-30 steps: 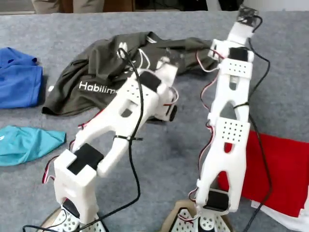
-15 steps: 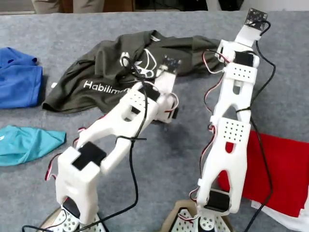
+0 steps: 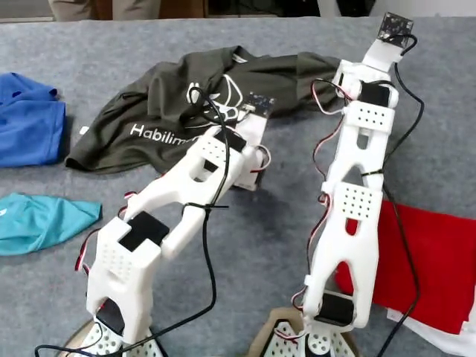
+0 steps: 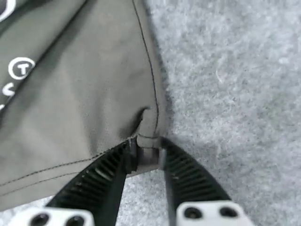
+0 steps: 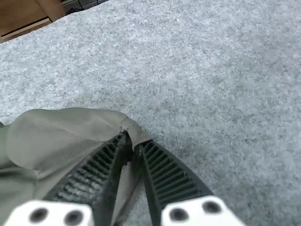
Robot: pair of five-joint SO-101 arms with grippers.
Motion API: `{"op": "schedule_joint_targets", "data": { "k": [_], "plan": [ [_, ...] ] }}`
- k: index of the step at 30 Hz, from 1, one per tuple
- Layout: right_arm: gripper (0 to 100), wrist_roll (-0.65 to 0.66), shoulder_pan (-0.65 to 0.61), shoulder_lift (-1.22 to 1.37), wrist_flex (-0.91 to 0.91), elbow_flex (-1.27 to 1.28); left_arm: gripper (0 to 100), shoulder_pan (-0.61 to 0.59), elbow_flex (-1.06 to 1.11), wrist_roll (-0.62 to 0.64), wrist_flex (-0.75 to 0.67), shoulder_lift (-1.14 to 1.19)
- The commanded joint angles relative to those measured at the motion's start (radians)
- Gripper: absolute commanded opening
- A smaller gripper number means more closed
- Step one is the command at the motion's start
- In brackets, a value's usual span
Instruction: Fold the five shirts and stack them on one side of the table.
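A crumpled dark olive shirt (image 3: pixel 171 111) with white print lies at the back middle of the grey table. My left gripper (image 4: pixel 146 153) is closing on a hemmed corner of this olive shirt (image 4: pixel 84 94); in the high view the left arm (image 3: pixel 216 160) reaches over its near edge. My right gripper (image 5: pixel 131 148) is shut on another edge of the olive shirt (image 5: pixel 61 136), at the shirt's far right end, below the right arm's wrist (image 3: pixel 364 82).
A blue shirt (image 3: pixel 30 119) lies at the left edge, a teal shirt (image 3: pixel 41 219) nearer on the left. A red shirt (image 3: pixel 431 260) over a white one (image 3: pixel 454 338) lies at the near right. Grey table (image 3: pixel 260 245) is bare between the arms.
The left gripper moved down onto the olive shirt, and the right arm barely moved; the olive shirt looks much the same.
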Motion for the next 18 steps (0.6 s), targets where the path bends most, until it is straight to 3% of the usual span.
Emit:
{"op": "schedule_joint_targets", "data": {
  "k": [1,10,18],
  "plan": [
    [0.5,-0.011,0.015,-0.007,0.002,-0.059,6,-0.002,-0.046,0.008,0.002,-0.007],
    [0.5,-0.011,-0.021,-0.036,0.066,-0.085,2,-0.002,-0.071,0.011,0.049,-0.024],
    [0.5,-0.011,-0.039,-0.262,0.23,-0.079,2,-0.058,-0.482,-0.051,0.499,-0.171]
  ]
}}
